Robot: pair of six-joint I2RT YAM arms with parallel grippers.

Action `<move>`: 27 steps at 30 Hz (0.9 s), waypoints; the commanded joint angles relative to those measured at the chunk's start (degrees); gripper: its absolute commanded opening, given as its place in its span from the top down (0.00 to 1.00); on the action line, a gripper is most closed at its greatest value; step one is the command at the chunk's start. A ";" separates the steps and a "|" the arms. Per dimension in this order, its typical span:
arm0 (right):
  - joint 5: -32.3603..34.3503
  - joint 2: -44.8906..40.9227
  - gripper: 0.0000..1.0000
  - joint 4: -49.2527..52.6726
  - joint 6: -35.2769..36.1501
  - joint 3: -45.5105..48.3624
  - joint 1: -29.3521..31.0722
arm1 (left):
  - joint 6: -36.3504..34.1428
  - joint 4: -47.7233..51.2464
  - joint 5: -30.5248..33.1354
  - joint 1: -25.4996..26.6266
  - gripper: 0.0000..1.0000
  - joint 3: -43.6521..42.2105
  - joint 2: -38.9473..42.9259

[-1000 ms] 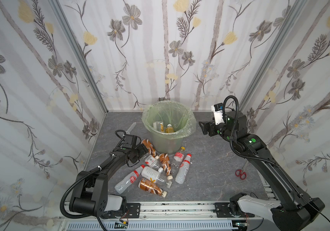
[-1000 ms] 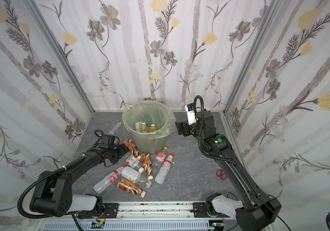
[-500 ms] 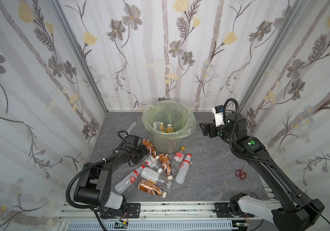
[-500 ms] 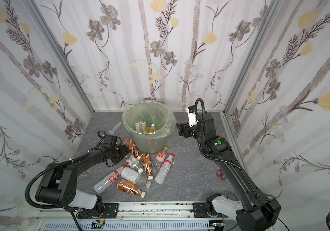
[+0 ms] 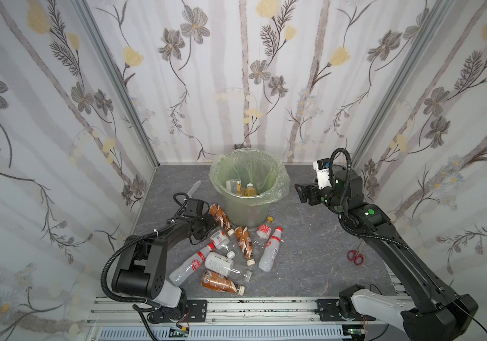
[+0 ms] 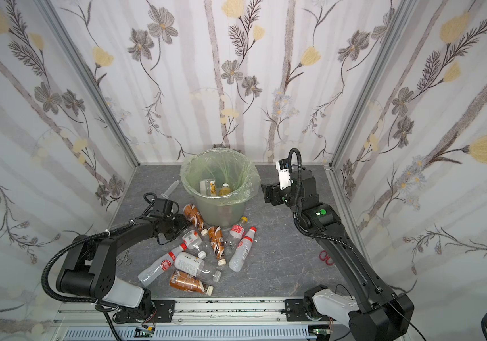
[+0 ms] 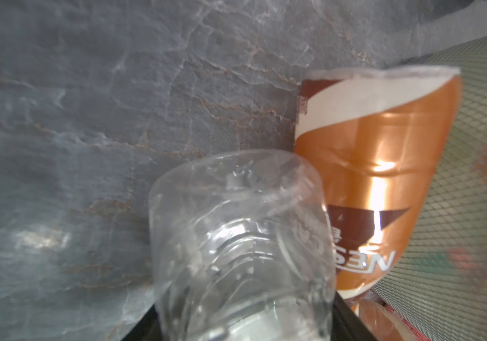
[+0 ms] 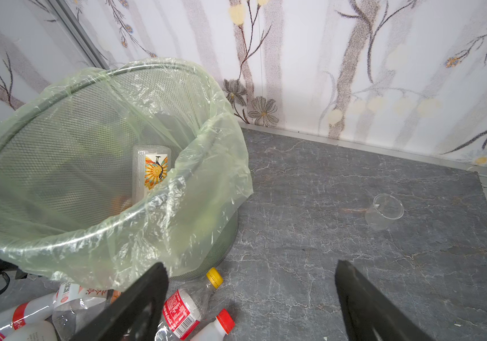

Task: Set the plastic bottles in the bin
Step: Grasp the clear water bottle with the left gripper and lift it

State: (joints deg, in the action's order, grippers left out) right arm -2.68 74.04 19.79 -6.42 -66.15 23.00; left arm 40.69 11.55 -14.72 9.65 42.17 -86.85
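The bin (image 5: 245,212) (image 6: 221,212) (image 8: 59,236) stands at the back middle, lined with a green bag. A flat rectangular bottle (image 8: 150,171) and a yellow-brown one (image 5: 249,190) lie inside. Several plastic bottles (image 5: 221,265) (image 6: 195,265) lie in a pile in front of it. My left gripper (image 5: 206,228) (image 6: 181,226) (image 7: 243,324) is low at the pile's left edge, shut on a clear bottle (image 7: 236,236) (image 5: 218,236) whose sides meet both fingers (image 7: 351,321). A copper-brown bottle (image 7: 383,165) (image 5: 218,217) lies beside it against the bin. My right gripper (image 5: 301,192) (image 6: 265,192) (image 8: 251,265) hangs open and empty to the right of the bin.
Red-handled scissors (image 5: 355,256) (image 6: 326,256) lie on the floor at the right. A clear syringe (image 5: 194,189) (image 6: 171,189) lies left of the bin, and a small clear cup (image 8: 383,211) near the back wall. Metal scissors (image 6: 124,259) lie under the left arm. Patterned walls enclose three sides.
The left gripper's jaws have come together round the clear bottle at the pile's left edge. The right arm has drifted slightly down and to the right, its jaws still open.
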 commanded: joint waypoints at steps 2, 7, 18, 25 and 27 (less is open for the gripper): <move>-1.33 -0.48 0.11 -3.22 -0.29 0.58 -0.08 | -0.78 0.53 2.15 -2.06 0.43 0.87 0.09; -1.54 -0.98 0.11 -3.45 -0.62 1.20 -0.06 | -1.66 0.56 2.18 -5.27 0.43 2.40 1.04; -2.86 -1.73 0.11 -3.46 -0.62 1.73 -0.04 | -2.02 0.60 2.64 -8.68 0.46 7.16 5.11; -3.47 -2.13 0.11 -3.36 -0.25 1.90 0.01 | -1.77 0.84 2.54 -10.74 0.46 8.27 9.79; -3.60 -2.32 0.11 -3.18 -0.09 1.82 -0.05 | -1.84 0.91 3.15 -11.57 0.47 8.45 11.28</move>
State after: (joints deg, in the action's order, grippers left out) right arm -5.37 72.07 18.11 -7.01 -64.36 22.96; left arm 38.98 12.36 -12.67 -1.23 50.00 -76.95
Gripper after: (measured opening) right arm 0.893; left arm 0.526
